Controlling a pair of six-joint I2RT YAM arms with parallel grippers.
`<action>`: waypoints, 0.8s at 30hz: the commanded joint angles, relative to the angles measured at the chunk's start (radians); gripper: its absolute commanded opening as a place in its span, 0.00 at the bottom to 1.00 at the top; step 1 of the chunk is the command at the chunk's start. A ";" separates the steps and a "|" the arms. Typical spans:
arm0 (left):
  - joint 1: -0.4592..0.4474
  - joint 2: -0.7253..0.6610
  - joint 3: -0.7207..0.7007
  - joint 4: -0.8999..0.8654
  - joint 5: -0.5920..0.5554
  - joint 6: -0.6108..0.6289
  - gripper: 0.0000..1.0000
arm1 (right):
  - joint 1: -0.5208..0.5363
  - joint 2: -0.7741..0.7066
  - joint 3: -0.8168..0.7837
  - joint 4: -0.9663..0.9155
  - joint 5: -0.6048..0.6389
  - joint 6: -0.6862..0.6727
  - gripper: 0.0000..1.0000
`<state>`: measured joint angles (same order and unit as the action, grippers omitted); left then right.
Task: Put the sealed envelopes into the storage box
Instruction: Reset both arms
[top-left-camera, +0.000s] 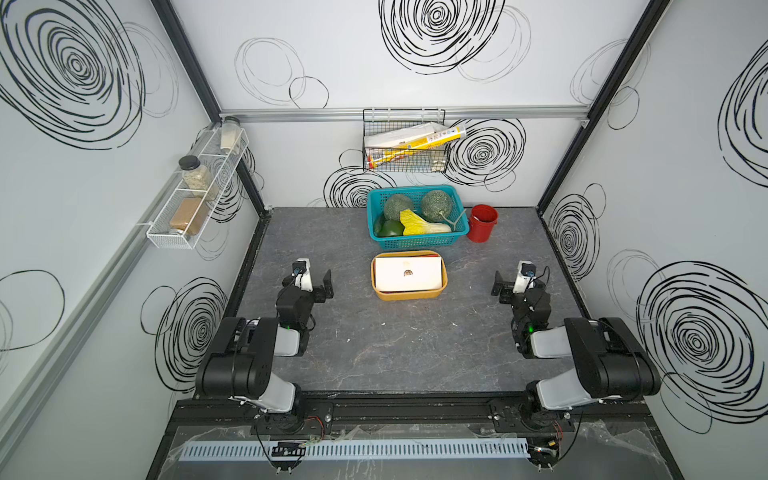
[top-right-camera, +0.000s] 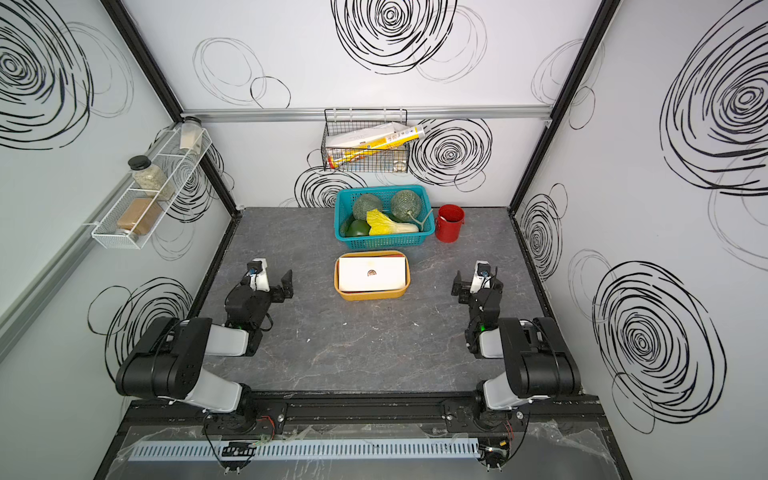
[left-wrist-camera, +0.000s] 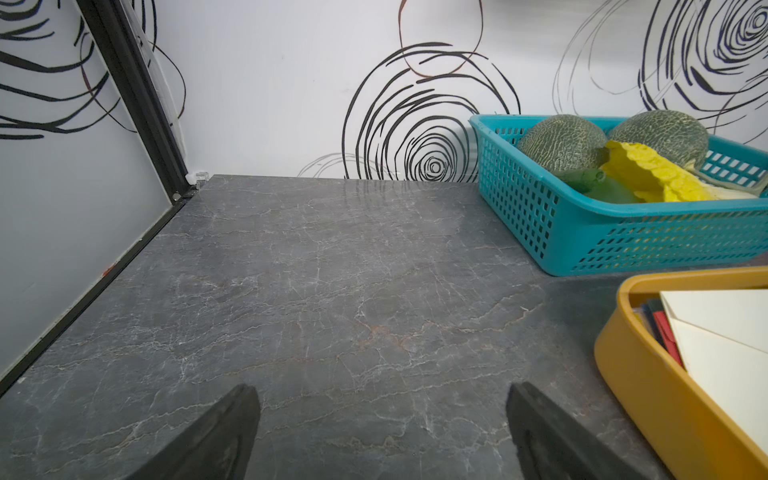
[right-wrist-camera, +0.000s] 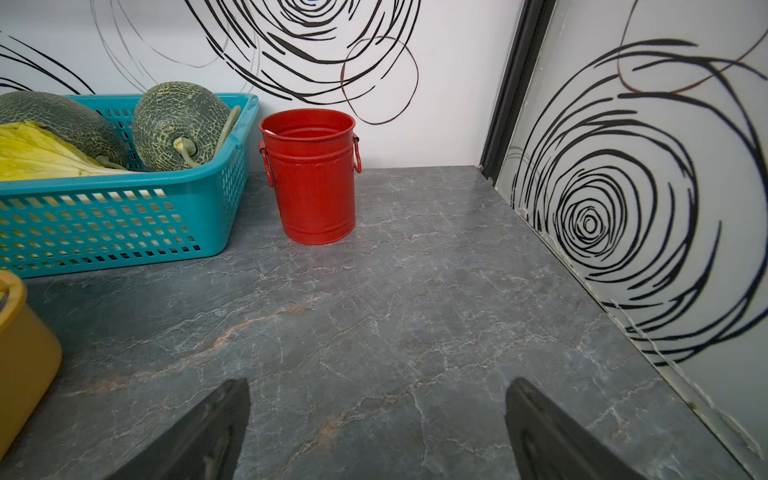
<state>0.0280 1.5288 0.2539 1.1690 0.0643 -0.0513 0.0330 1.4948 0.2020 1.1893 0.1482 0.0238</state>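
- Left gripper (top-left-camera: 318, 286) and right gripper (top-left-camera: 508, 286), in both top views: jaws spread wide and empty. Each sits low over the grey marble-look tabletop (top-left-camera: 415, 353), to the left and right of the shallow orange-yellow plastic storage box (top-left-camera: 409, 296) and well apart from it.
- Same views: the sealed envelopes (top-left-camera: 407, 273) lie stacked flat inside the box, mid-table. The top one is white paper with a small round seal and nearly fills the tub. No envelope shows loose on the table, so the task looks finished or close to it.
- Left wrist view: two dark fingers (left-wrist-camera: 232, 432) stand wide over bare tabletop. The box is at the right, with navy and red envelope edges (left-wrist-camera: 667, 336) fanned out under the white sheets.
- Right wrist view: fingers (right-wrist-camera: 540, 432) are wide with nothing between them. Only a corner of the box shows at the left. A teal lattice plastic basket of vegetables (right-wrist-camera: 124, 224) and a small red metal bucket (right-wrist-camera: 316, 178) stand at the far edge.
- Handling, as a judgement: the envelopes are light, thin, bendy and smooth. They lie flush, so a flat top pinch would likely slip. Better to take a fanned edge or corner, and keep the pads off the seal.
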 joint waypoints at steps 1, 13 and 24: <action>0.000 -0.008 0.015 0.018 -0.152 -0.068 0.99 | 0.001 -0.007 0.007 0.024 -0.004 -0.009 1.00; 0.006 -0.003 -0.006 0.061 -0.080 -0.033 0.99 | 0.001 -0.007 0.007 0.024 -0.004 -0.009 1.00; -0.005 0.011 0.023 0.016 -0.049 -0.009 0.99 | 0.001 -0.005 0.007 0.024 -0.004 -0.009 1.00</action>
<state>0.0254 1.5284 0.2520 1.1667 0.0010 -0.0738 0.0334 1.4948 0.2020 1.1893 0.1482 0.0212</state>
